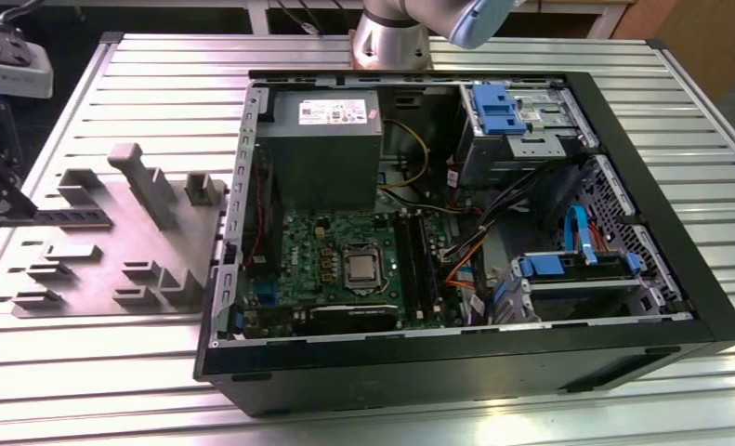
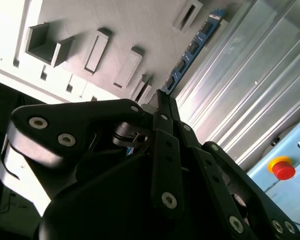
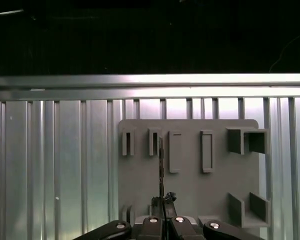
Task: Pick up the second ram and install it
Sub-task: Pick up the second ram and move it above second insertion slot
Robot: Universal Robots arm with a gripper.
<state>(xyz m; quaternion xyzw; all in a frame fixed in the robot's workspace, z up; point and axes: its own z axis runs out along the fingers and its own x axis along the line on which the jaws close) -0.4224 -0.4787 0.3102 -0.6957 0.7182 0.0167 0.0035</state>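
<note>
Noting ram (image 2: 194,46) pinched by one end in claw (image 2: 162,100), above fixture (image 3: 190,195), well apart from case (image 1: 466,372). Judging pick-up stage in hand. Likely needs edge-on alignment with socket (image 1: 417,265) for install.

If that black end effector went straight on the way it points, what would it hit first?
Probably the grey plastic fixture plate: the long, thin, dark memory stick clamped in the end effector juts ahead over it and would touch first, though depth is unclear.
</note>
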